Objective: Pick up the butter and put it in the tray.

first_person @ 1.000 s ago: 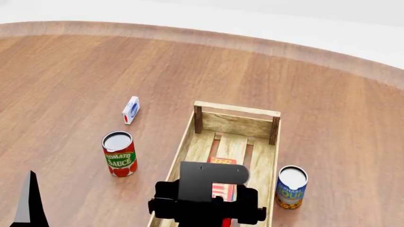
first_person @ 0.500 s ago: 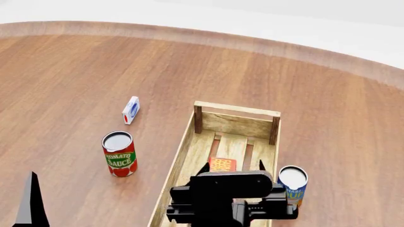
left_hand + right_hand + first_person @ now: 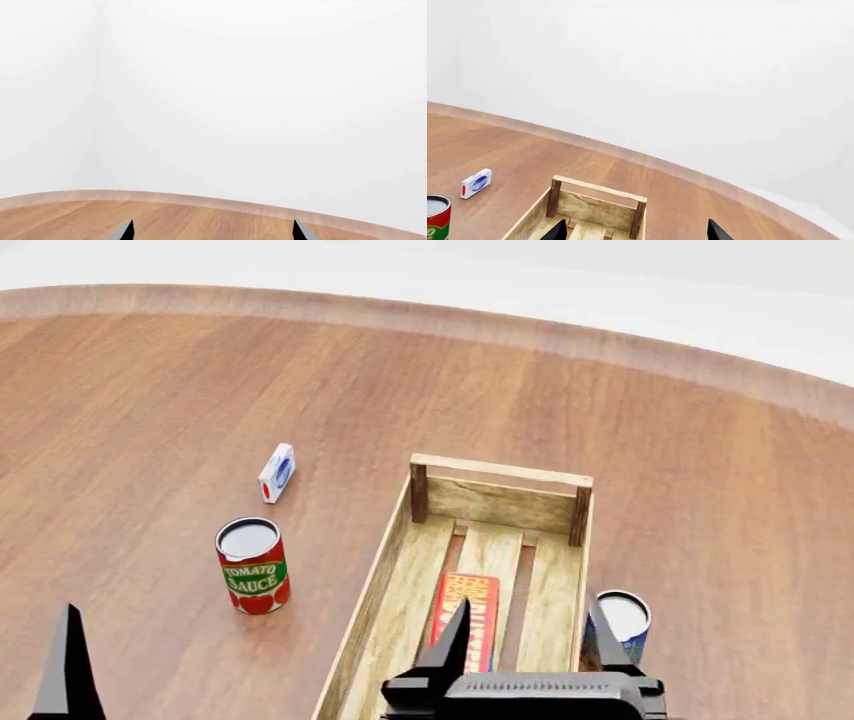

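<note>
On the slatted floor of the tray (image 3: pixel 400 570): butter (image 3: pixel 465 615), lying flat, released.

Above the tray's near end, right end effector (image 3: pixel 526 635) with fingers spread wide, gripping nothing, one fingertip (image 3: pixel 454 625) over the butter's near part, the other beside the blue-labelled can (image 3: pixel 619 625) standing just outside the tray's right wall. Off to the left on the table (image 3: pixel 160 400), tomato sauce can (image 3: pixel 251 565) upright, small white-and-blue carton (image 3: pixel 276 472) farther back. At the lower left corner, left end effector (image 3: pixel 212 231) with tips apart over bare table, holding nothing.
</note>
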Motion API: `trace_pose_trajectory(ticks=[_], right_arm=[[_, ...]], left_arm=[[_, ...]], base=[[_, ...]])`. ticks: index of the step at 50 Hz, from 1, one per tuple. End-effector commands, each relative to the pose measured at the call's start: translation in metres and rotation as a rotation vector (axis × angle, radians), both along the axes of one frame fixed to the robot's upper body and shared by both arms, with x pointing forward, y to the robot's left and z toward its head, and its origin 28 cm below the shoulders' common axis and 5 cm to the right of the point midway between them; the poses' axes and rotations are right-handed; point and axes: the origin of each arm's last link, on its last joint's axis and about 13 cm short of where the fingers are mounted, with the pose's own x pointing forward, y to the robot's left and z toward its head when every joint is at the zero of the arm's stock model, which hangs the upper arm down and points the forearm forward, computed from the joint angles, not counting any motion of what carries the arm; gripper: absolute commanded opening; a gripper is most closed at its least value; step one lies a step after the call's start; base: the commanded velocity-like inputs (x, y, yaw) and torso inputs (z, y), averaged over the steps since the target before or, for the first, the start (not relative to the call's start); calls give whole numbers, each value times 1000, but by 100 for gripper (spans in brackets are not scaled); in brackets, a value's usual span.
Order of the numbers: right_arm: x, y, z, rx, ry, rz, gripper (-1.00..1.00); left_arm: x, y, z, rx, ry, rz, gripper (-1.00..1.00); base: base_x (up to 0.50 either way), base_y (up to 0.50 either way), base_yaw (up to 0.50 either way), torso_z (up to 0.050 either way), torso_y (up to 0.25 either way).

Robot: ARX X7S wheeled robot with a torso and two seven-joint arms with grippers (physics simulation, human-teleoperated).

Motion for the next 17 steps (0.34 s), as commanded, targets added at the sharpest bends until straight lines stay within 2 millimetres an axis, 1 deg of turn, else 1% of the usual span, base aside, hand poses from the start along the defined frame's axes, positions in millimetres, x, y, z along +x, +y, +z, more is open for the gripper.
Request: trace_pose_trajectory(ticks=[1, 5, 8, 12, 17], right_arm=[[-21, -4, -1, 7, -58, -1, 100], [-25, -6, -4, 12, -61, -9, 100], [-30, -7, -10, 22, -64, -21, 100], [-34, -8, -11, 21, -77, -23, 100], [-43, -9, -18, 12, -82, -25, 100]], left_arm=[[0, 0, 2, -2, -4, 0, 100], [0, 1, 2, -3, -5, 1, 100], [0, 1, 2, -3, -6, 0, 100], [0, 1, 3, -3, -7, 1, 100], [-1, 0, 3, -2, -6, -2, 100]], base=[[0, 0, 0, 0, 0], [0, 0, 0, 0, 0], [0, 0, 0, 0, 0], [0, 0, 0, 0, 0], [0, 0, 0, 0, 0]])
